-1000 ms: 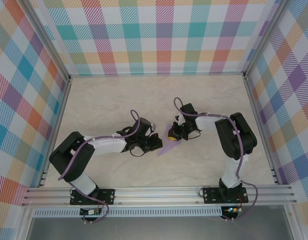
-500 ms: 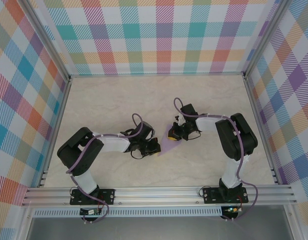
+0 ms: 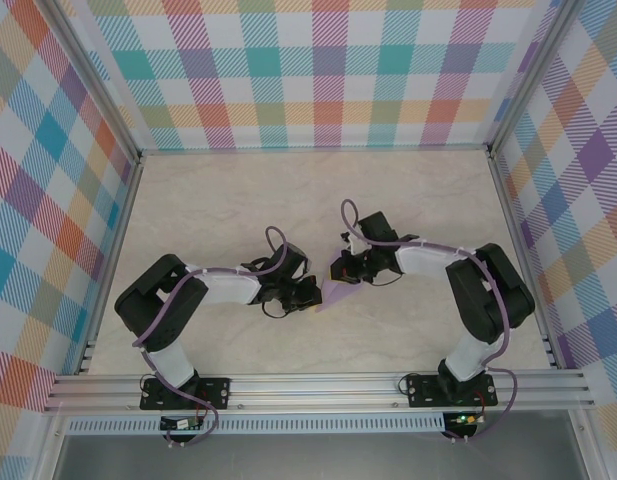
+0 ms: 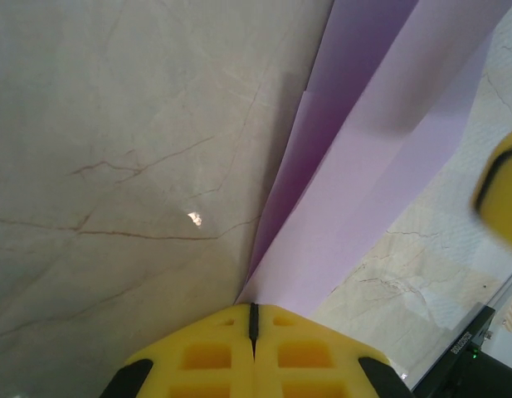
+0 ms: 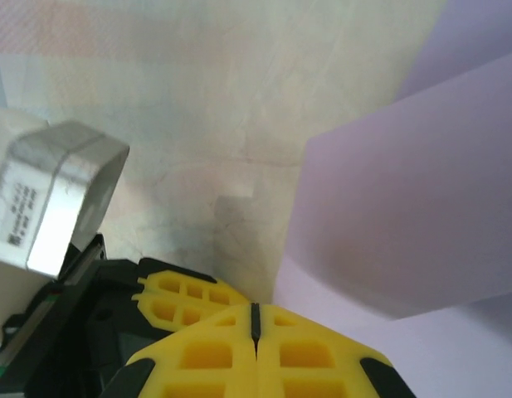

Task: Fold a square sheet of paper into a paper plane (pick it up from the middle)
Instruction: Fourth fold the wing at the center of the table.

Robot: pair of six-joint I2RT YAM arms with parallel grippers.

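Two arms, one bit of paper, both meeting around the middle of the marble table (image 3: 218, 210). From the top camera we see the left gripper (image 3: 306, 293) reaching in from the left and the right gripper (image 3: 340, 268) from the right, tips close together. The square sheet of paper (image 3: 335, 293) sits right between them, just in front of the right gripper and touching the left one's tip.

On the left wrist cam, the left gripper's yellow fingers (image 4: 214, 356) are pressed flat together, just a thin dark seam between them. The lavender paper (image 4: 380, 166) narrows to a point that runs straight into that seam, so we'd call that a pinch on its corner. From there the sheet fans out up and to the right. It's folded along a long crease, with one darker flap standing up off the table and a paler panel beside it. A blurry yellow finger (image 4: 500, 186) of the other gripper pokes in at the right edge.

On the right wrist cam, the right gripper's fingers (image 5: 322, 356) are closed tight too. The paper (image 5: 405, 215) is on the right side in two overlapping layers, and its edge comes in right at the fingertips. Honestly we can't tell if it's actually clamped there or just lying against them. Off to the left there's a silver block (image 5: 60, 191) with a label, on black hardware, and more yellow finger (image 5: 181, 298) just beyond ours.

Plaid walls (image 3: 318, 70) all around.
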